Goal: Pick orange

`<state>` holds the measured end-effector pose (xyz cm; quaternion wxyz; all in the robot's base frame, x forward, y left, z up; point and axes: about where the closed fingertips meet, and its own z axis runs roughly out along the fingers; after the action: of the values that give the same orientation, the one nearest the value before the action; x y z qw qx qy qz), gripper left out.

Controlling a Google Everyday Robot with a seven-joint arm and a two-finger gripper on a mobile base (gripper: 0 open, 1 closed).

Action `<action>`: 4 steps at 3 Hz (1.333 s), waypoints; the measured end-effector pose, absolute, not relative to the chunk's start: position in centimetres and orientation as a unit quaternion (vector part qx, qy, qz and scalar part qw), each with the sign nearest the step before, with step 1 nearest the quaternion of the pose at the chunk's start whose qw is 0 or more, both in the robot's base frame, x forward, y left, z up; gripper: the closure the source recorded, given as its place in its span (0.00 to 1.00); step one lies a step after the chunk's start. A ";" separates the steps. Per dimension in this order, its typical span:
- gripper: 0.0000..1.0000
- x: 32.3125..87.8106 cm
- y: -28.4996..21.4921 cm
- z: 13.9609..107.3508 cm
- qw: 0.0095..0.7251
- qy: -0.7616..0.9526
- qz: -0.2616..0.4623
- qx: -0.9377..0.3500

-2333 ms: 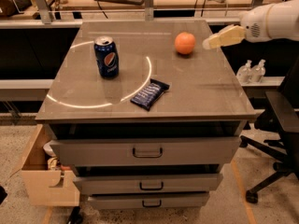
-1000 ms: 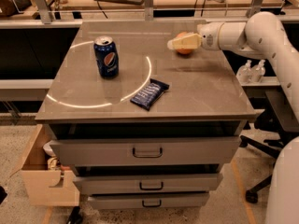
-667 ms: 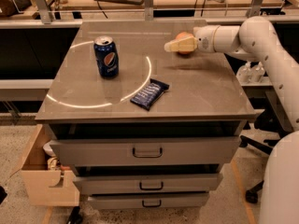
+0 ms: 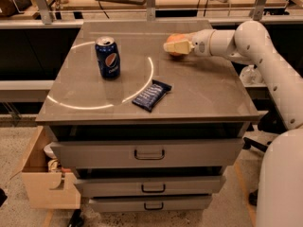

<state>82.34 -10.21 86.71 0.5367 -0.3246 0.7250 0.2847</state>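
The orange [image 4: 173, 37] sits at the back right of the grey cabinet top [image 4: 208, 96]. Only its upper and lower edges show, because my gripper [image 4: 175, 47] is right at it and covers most of it. My white arm [image 4: 255, 46] reaches in from the right, low over the top. The orange appears to rest on the surface.
A blue soda can [image 4: 107, 57] stands at the back left. A dark blue snack packet [image 4: 151, 95] lies near the middle. A bright curved light line crosses the top. Drawers [image 4: 149, 152] are below, an open cardboard box [image 4: 47, 183] on the floor at left, and benches behind.
My gripper has moved left from the cabinet's right edge onto the orange, which it now covers. The orange has shifted a little to the left; the can and the packet have not shifted.
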 end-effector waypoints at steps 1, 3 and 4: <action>0.64 82.4 -9.8 86.6 0.535 0.725 0.287 -0.326; 1.00 82.4 -9.1 86.3 0.533 0.724 0.290 -0.328; 1.00 82.4 -9.1 86.3 0.533 0.724 0.291 -0.328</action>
<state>82.44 -9.08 86.26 0.5325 -0.3284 0.7238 0.2911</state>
